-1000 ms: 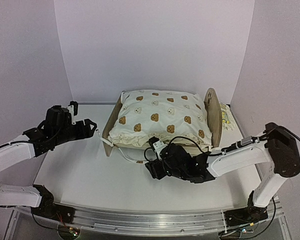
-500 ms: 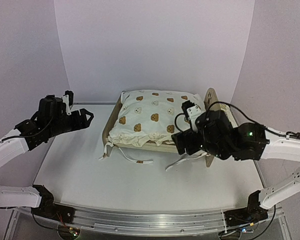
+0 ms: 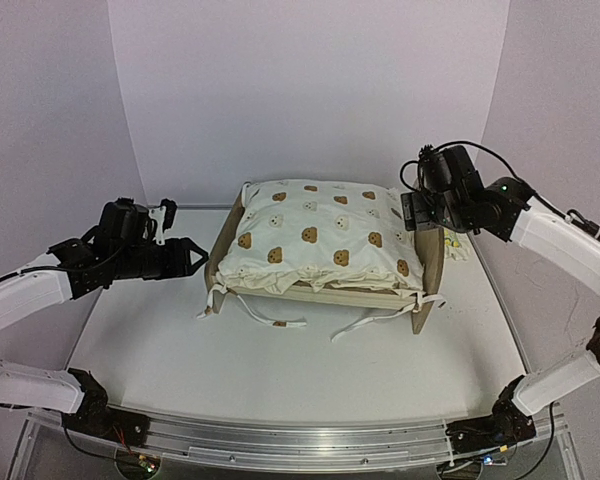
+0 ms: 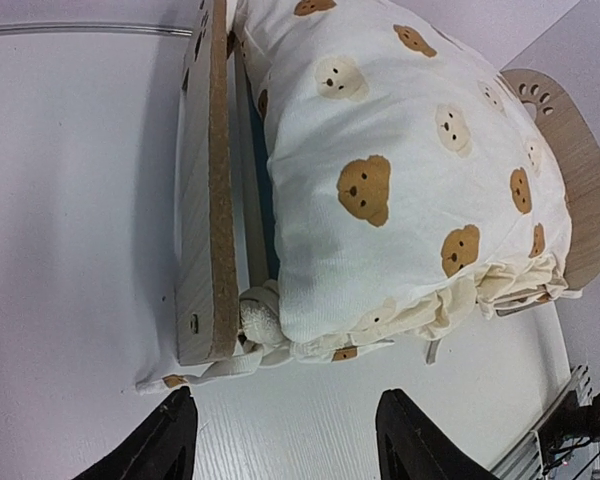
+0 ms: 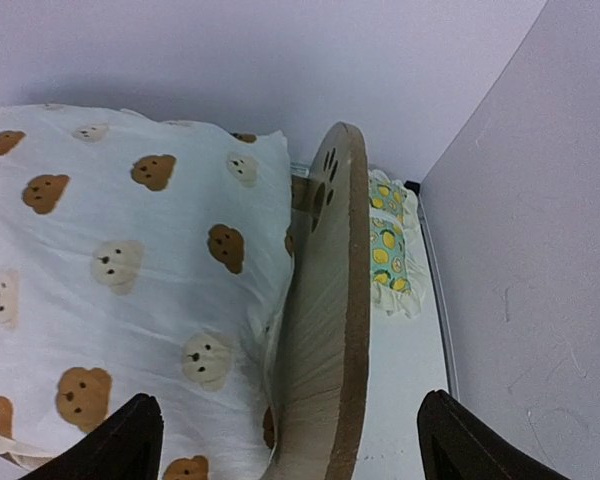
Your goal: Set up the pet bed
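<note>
The pet bed [image 3: 429,255] stands at mid-table: light-wood frame, an arched board at each end. A cream bear-print cushion [image 3: 320,235] fills it and hides the base. My left gripper [image 3: 192,258] hovers open just left of the left end board [image 4: 205,200], with bare table between its fingers [image 4: 160,448]. My right gripper [image 3: 421,222] hangs open above the right end board [image 5: 330,300], its fingertips [image 5: 120,440] standing wide to either side of the board, clear of it. Neither gripper holds anything.
A small lemon-print pillow [image 5: 388,250] lies on the table behind the right end board, close to the right wall [image 5: 540,250]. The cushion's white tie ribbons [image 3: 270,318] trail onto the table in front of the bed.
My right arm rose from the table in front of the bed and swung back to above the right end board. My left gripper shifted a little toward the left end board.
</note>
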Controlling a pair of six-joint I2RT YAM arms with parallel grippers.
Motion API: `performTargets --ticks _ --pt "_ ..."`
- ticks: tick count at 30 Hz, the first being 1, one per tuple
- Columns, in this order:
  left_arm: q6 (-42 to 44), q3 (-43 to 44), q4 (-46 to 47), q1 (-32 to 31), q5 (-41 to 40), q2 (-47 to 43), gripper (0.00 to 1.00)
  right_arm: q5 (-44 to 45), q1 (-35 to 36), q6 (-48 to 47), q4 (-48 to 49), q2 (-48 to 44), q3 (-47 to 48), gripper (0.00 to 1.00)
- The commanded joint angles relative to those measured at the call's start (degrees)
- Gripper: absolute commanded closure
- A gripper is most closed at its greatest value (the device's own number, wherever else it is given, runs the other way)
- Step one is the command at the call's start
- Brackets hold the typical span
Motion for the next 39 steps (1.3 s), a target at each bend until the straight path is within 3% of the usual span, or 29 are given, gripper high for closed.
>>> performTargets --ticks 1,6,10,19,25,30,39 --pt "0.92 -2.60 2.60 -0.19 4.26 0.88 0.39 -5.12 -5.00 3.05 -3.68 1.03 -0.39 0.16" --pt "0.91 -4.94 6.22 -0.30 6.25 3.02 0.42 -5.85 -6.27 4.29 -3.98 0.81 -2.56 0.24" --pt "1.03 -6.20 9.02 -0.29 5.64 5.04 0.43 -10.96 -6.54 6.19 -4.05 0.41 -4.71 0.37" --pt "1.73 -6.74 13.45 -0.29 -4.38 10.52 0.45 -18.57 -6.52 11.96 -4.07 -5.81 -11.66 0.65" --pt "3.89 -3.76 14.23 0.45 -12.31 15.84 0.47 -30.18 -6.12 18.63 -3.10 -8.45 -14.86 0.70" --pt "5.70 -1.40 15.85 3.68 -13.25 21.61 0.48 -36.35 -2.13 22.90 2.11 -7.63 -18.26 0.70" --pt "10.60 3.47 17.39 13.41 -13.32 27.88 0.49 -35.90 11.94 27.64 8.31 -1.10 -18.83 0.67"
